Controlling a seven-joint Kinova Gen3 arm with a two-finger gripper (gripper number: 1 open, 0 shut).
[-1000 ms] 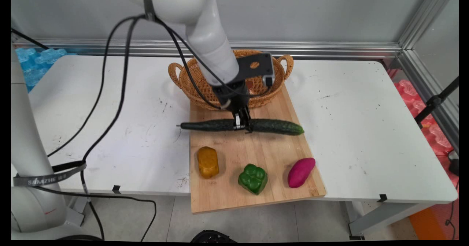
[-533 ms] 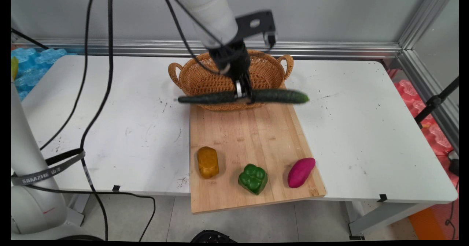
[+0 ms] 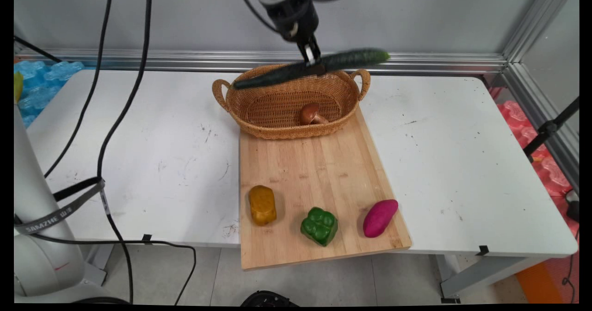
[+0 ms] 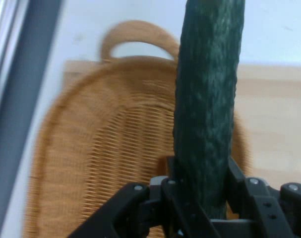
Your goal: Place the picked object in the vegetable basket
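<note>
Look to the top of the main view and you find the gripper point(image 3: 313, 60) raised high above the table point(image 3: 138, 130), its two black fingers clamped on the middle of a long dark green cucumber point(image 3: 311, 66). You see the cucumber held clear of every surface, tilted so that its right end sits higher, near the aluminium rail along the wall, while its left end dips over the wicker basket point(image 3: 249, 102). In the hand view the cucumber point(image 4: 207, 109) runs straight up from between the fingers point(image 4: 239, 181), with the basket point(image 4: 105, 163) spread out below it and one looped handle showing at the top. The basket stands at the far end of the wooden cutting board point(image 3: 319, 172), touching or overlapping its far edge; from these views you cannot tell which. Inside the basket, toward its right side, you can see a brown mushroom point(image 3: 311, 114) lying on the weave. Along the near end of the board three more vegetables lie in a row, well apart from the gripper: a yellow-orange bell pepper point(image 3: 262, 205) on the left, a green bell pepper point(image 3: 319, 226) in the middle, and a purple sweet potato point(image 3: 380, 217) on the right. None of the three touches another. Black cables point(image 3: 134, 89) hang down on the left side of the main view, in front of the table.
</note>
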